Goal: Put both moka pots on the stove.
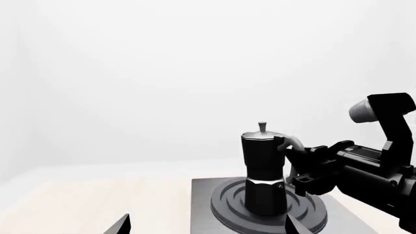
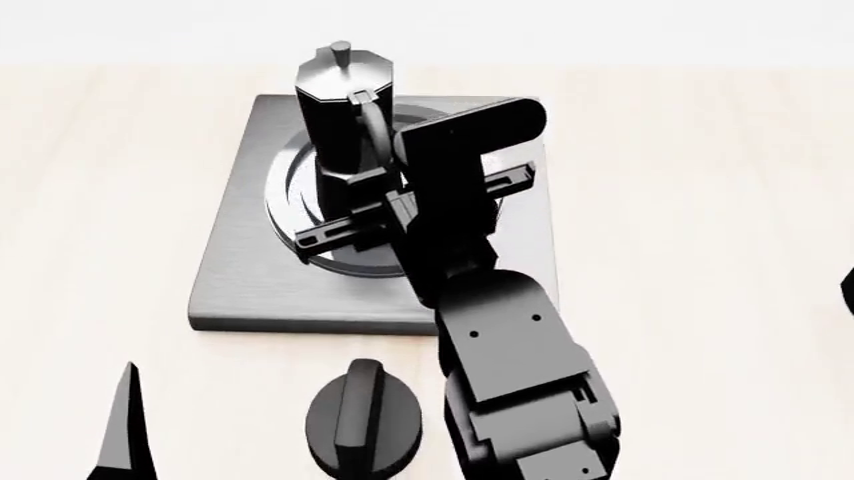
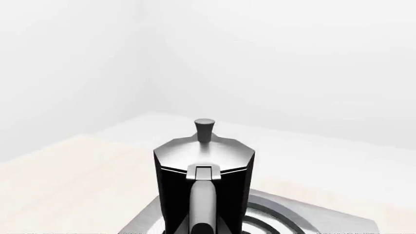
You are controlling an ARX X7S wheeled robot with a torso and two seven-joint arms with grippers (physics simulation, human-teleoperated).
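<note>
One moka pot [image 2: 340, 110] stands upright on the dark rings of the stove [image 2: 240, 270], toward its far left. It also shows in the left wrist view [image 1: 263, 170] and the right wrist view [image 3: 202, 165]. My right gripper [image 2: 383, 185] reaches over the stove and is shut on the pot's curved handle, as the left wrist view [image 1: 300, 168] and its own view [image 3: 202, 228] show. My left gripper [image 1: 206, 230] is open and empty, low and in front of the stove's [image 1: 201, 204] near left corner. The second moka pot is out of view but for a black edge at the far right of the head view.
A squat black round knob [image 2: 360, 415] with a ridge sits on the light wooden table [image 2: 694, 250] just in front of the stove, beside my right forearm [image 2: 514, 370]. One left fingertip [image 2: 127, 420] shows at the near left. A white wall lies beyond the table.
</note>
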